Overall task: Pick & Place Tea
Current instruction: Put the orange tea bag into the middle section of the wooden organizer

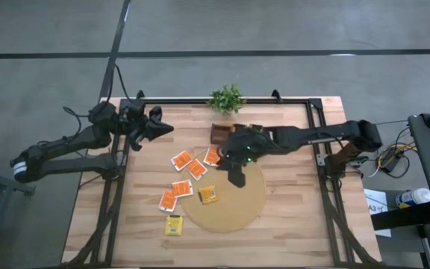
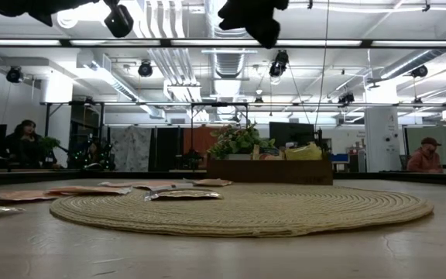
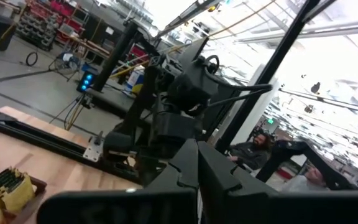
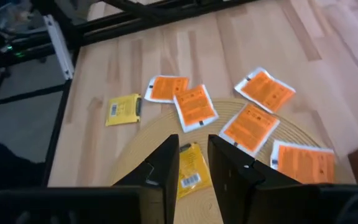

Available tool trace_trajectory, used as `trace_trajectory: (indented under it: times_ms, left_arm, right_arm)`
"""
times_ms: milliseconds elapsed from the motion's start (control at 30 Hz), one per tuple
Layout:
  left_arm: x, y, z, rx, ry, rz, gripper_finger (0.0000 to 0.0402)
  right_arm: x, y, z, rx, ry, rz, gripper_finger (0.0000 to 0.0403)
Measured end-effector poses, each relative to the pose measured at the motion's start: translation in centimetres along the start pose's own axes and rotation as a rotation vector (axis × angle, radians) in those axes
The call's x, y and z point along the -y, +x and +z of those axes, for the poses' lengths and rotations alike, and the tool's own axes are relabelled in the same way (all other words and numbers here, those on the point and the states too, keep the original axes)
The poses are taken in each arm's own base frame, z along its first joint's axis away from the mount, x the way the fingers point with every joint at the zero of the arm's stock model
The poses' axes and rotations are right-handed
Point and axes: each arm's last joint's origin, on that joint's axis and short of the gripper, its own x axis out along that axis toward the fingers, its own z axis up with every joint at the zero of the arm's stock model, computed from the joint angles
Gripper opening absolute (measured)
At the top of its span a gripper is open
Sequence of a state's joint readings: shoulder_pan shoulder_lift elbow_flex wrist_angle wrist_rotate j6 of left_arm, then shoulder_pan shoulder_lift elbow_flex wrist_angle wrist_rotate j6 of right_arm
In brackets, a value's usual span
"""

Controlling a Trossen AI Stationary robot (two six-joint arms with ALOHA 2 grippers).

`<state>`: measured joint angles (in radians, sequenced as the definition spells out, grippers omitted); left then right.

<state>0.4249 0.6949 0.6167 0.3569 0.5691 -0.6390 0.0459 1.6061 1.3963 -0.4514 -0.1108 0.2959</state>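
Directly below the right gripper (image 4: pixel 193 163) we see a yellow tea packet (image 4: pixel 191 168) lying flat on the round mat (image 1: pixel 248 200) — jaws parted and empty, well above it. We judge the right arm nearer — the left gripper (image 1: pixel 157 128), clenched, waits at the table's far-left edge.

yellow tea packet (image 4: pixel 190 169) partly hidden by hand (image 4: pixel 193 163)

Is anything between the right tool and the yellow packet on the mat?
Nothing visible. The right tool hangs above the yellow packet on the round mat, fingers parted with the packet showing between them. The nearest orange packets lie off to the side, clear of it.
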Motion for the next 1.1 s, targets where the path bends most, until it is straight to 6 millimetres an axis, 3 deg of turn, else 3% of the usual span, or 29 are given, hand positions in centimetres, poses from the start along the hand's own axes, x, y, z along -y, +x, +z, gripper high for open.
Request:
trace_trajectory:
  times_ms: [400, 567, 800, 1100]
  left_arm:
    - [1.4, 0.8, -1.0, -0.058, 0.031, -0.101, 0.0092]
    - [2.7, 1.4, -1.2, -0.100, 0.067, -0.147, 0.0099]
    - [4.8, 3.0, 0.0, -0.212, 0.138, -0.138, 0.0099]
    - [6.0, 6.4, 1.0, -0.380, 0.174, -0.102, 0.0102]
  right_arm:
    - [-2.0, -3.0, -2.5, 0.065, 0.096, -0.081, 0.0098]
    - [-2.2, -4.2, -3.7, 0.092, 0.139, -0.119, 0.0105]
    - [-1.6, -5.3, -5.0, 0.102, 0.215, -0.135, 0.0115]
    - [-1.4, -6.1, -5.5, 0.138, 0.225, -0.154, 0.0118]
